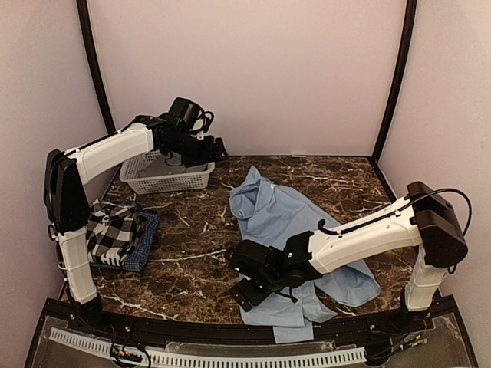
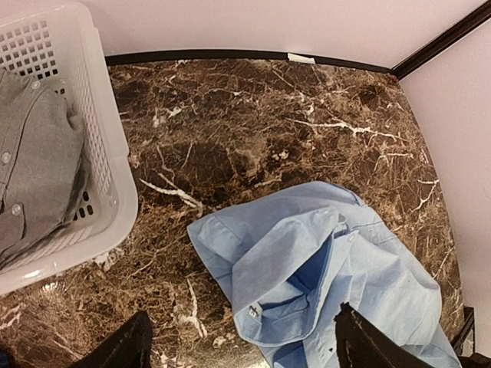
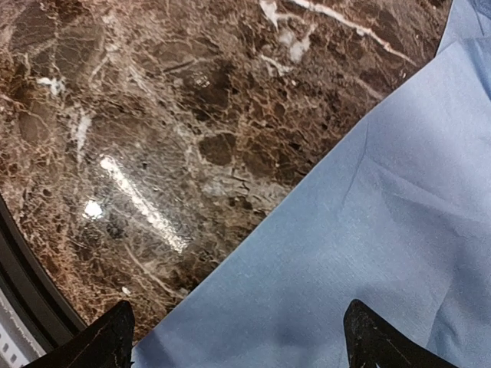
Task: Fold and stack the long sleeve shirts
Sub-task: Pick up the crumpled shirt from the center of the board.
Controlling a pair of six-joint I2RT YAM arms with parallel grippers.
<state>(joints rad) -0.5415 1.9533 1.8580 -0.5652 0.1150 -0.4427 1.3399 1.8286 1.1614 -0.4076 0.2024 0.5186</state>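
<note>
The light blue shirt (image 1: 276, 207) is lying rumpled and unfolded on the middle-right of the marble table (image 1: 192, 222), so flattening it for folding is looking like the step in hand. The right gripper (image 3: 238, 337) is hovering spread and empty over the shirt's near-left edge, and the left gripper (image 2: 242, 345) is hanging spread and empty high beside the white basket (image 1: 165, 182) at far left. Next, both are needing to pinch an edge and pull it flat. The right arm is hiding part of the shirt, and the grey shirt (image 2: 34, 169) in the basket is showing only partly
</note>
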